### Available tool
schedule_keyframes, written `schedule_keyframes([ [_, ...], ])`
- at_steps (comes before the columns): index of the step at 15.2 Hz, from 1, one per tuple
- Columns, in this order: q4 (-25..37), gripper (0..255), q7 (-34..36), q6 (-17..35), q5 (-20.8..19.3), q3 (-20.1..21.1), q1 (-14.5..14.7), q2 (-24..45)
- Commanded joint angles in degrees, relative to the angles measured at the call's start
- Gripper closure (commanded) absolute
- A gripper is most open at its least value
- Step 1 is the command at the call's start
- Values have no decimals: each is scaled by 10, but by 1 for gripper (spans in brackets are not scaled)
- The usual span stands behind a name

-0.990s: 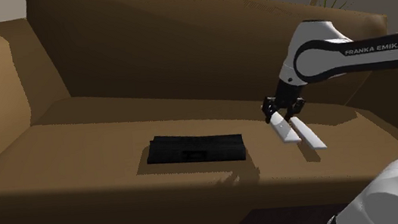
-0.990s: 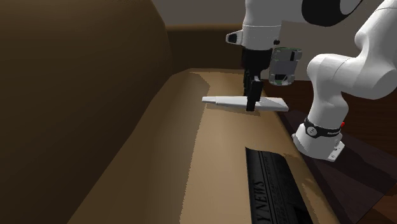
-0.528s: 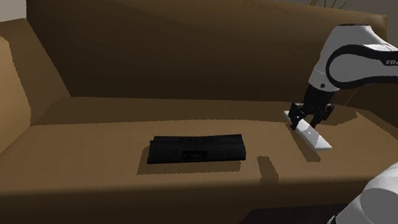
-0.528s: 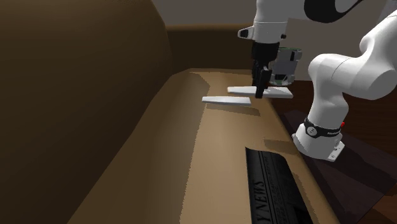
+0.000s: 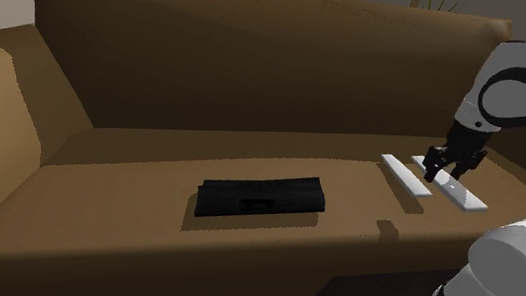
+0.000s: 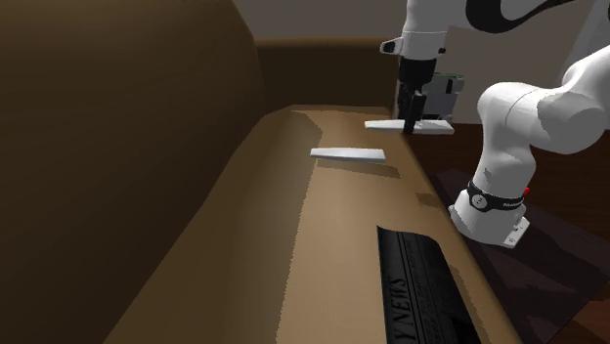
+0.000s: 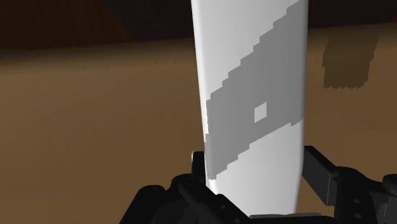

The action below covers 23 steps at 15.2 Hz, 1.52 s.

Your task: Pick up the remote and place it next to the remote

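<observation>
While the gripper [image 5: 453,159] hangs over the sofa [image 5: 242,64] seat near the shoulder view's right, its jaws pinch the held remote [image 5: 460,192] across its narrow width, near the middle of its length. In the wrist view the two black fingers [image 7: 318,168] press against the long sides of the held remote [image 7: 254,95], which runs straight away from the gripper [image 7: 257,168].

That white bar lies flat and looks raised a little off the cushion. In the shoulder view its long axis slants from the seat's back toward the front edge, with the far end pointing at the backrest. The other remote [image 5: 405,175] rests on the seat just beside it, on the side toward the shoulder view's left, and the two do not touch. Their long axes run parallel.

In the second exterior view both bars lie nearly level across the picture. The held remote [image 6: 409,126] sits in the gripper [image 6: 413,109] beyond the other remote [image 6: 348,153].

A grey diagonal band with one small white square crosses the held remote's face, and no writing can be read on it. Well apart from the two remotes, a black paper [image 5: 259,195] lies flat at mid-seat. On the black paper [image 6: 425,288], raised letters along one edge seem to spell "NEWS".
</observation>
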Motion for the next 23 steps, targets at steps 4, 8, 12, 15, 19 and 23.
schedule_keyframes([
  [4,-7,255,-82,-54,-64,-62,-66,-68],
  [8,4,255,-148,-79,-118,-117,-112,-92],
  [12,1,255,-182,-75,-156,-157,-138,-98],
  [15,-20,255,-181,-54,-171,-171,-144,-97],
  [19,-46,255,-179,-25,-193,-192,-153,-92],
  [23,-71,255,-177,8,-217,-216,-163,-82],
])
